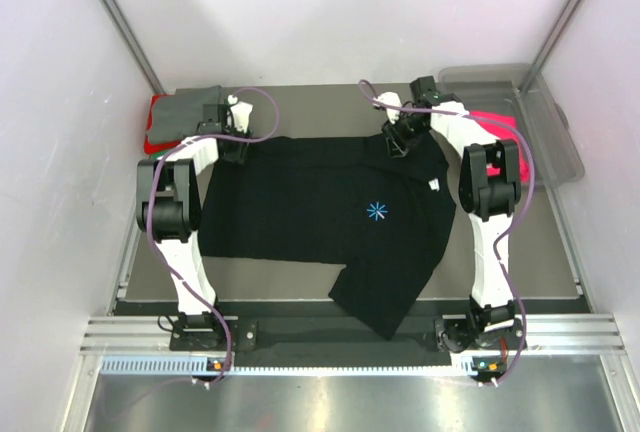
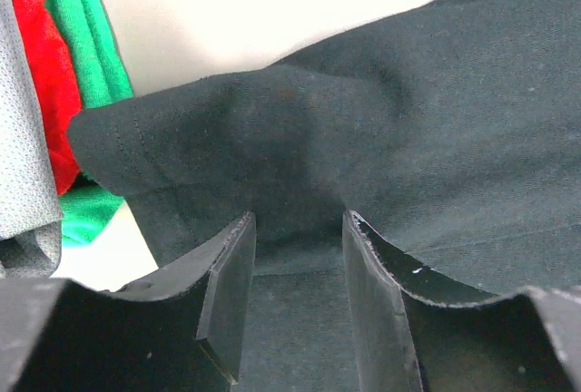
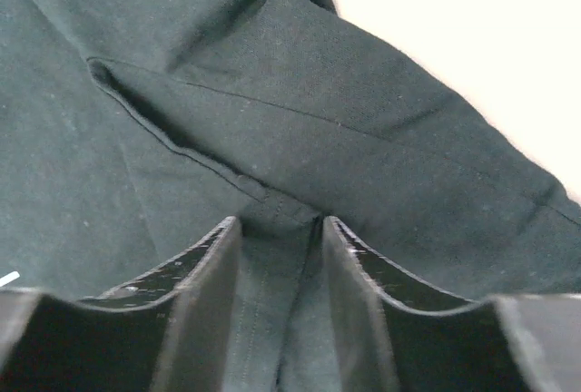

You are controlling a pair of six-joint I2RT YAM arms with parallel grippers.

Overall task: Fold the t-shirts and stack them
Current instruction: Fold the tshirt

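Two points on far edge of black t-shirt (image 1: 330,212), spread flat in middle, were being pinched: left gripper (image 2: 299,233) closed on one, right gripper (image 3: 281,229) still closing on other, probably to fold far edge nearward. Folded tees (image 1: 180,117) lay stacked far-left.

Looks like a robotics lab test cell: plain white panel walls (image 1: 50,132), bare aluminium corner posts (image 1: 117,20), a slotted metal rail (image 1: 120,335) anchoring two cabled robot arms (image 1: 172,207).
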